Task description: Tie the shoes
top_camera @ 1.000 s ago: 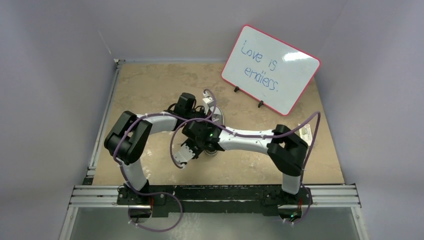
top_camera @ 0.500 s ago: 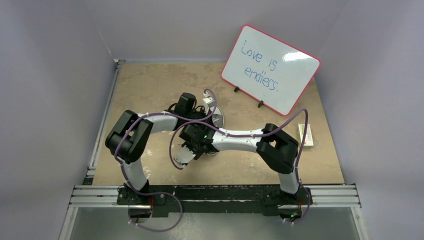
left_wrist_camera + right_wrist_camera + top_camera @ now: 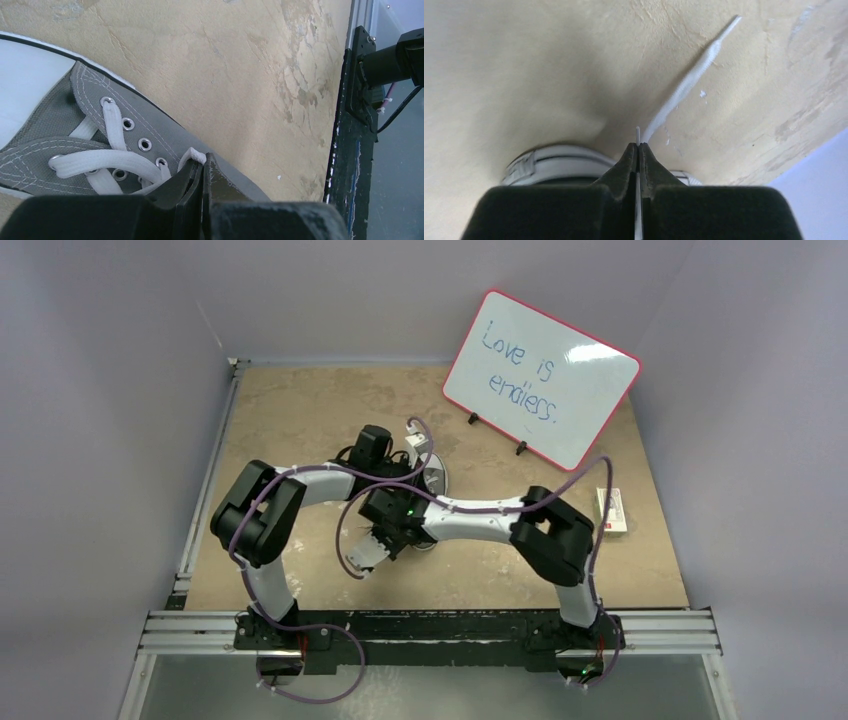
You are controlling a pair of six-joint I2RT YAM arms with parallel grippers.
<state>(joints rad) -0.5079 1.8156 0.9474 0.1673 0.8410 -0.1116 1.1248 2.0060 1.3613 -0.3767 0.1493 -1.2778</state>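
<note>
Laces gripped, knot unstarted.
Left gripper pinched lace by the sneaker's eyelets; right gripper pinched, seemingly, the other strand; crossing was due.

shoe at table centre; whiteboard behind it, rightward; small box at right edge.

Left wrist view: shoe cut off by left and bottom edges; rear hidden behind left end effector. Lace vanishes between closed fingers.
Right wrist view: shoe mostly hidden behind right end effector; lace blurred, pinched part out of sight.
Top view: shoe largely hidden under crossed arms; fingers not discernible. Small white object at counter right edge too small to identify.
</note>
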